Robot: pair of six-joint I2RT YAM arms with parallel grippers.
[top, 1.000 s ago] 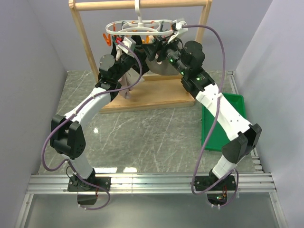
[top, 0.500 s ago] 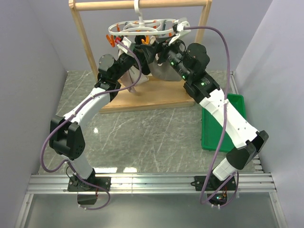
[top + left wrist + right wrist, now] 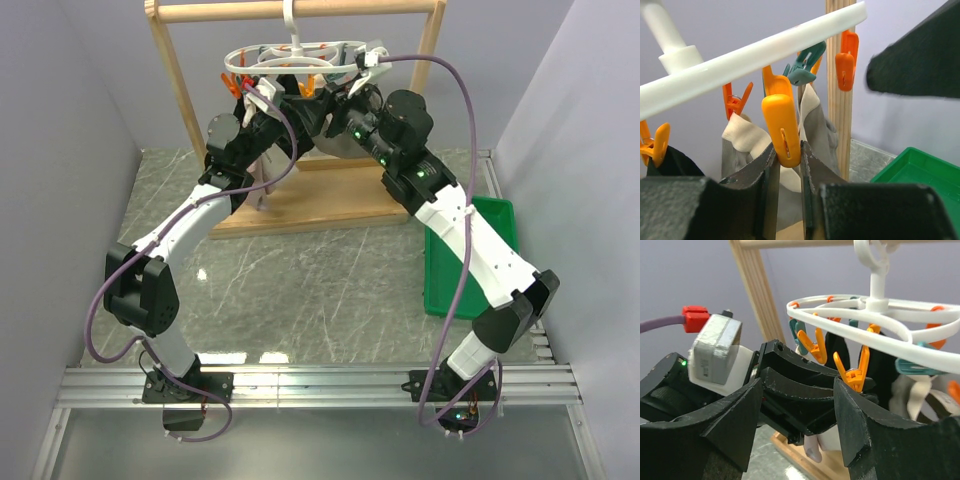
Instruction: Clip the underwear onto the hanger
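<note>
The white oval hanger [image 3: 295, 58] hangs by its hook from the wooden rack's top bar, with orange and teal pegs dangling; it also shows in the right wrist view [image 3: 880, 330] and the left wrist view [image 3: 765, 50]. My left gripper [image 3: 283, 108] [image 3: 788, 150] is raised under the ring, shut on an orange peg [image 3: 781, 125]. The pale pink underwear [image 3: 263, 188] hangs below that gripper; its tip shows in the right wrist view [image 3: 814, 449]. What holds it is hidden. My right gripper [image 3: 335, 100] [image 3: 798, 382] is open and empty, facing the left gripper.
A grey-taupe garment with a cream waistband [image 3: 735, 150] [image 3: 345, 148] and a black garment [image 3: 837, 352] hang from other pegs. The wooden rack [image 3: 300, 10] stands on a wooden base [image 3: 320, 200]. A green tray [image 3: 470, 250] lies at the right.
My right arm has shifted slightly. The hanging pink fabric has swung left and a little lower. My left gripper has stayed at the pegs.
</note>
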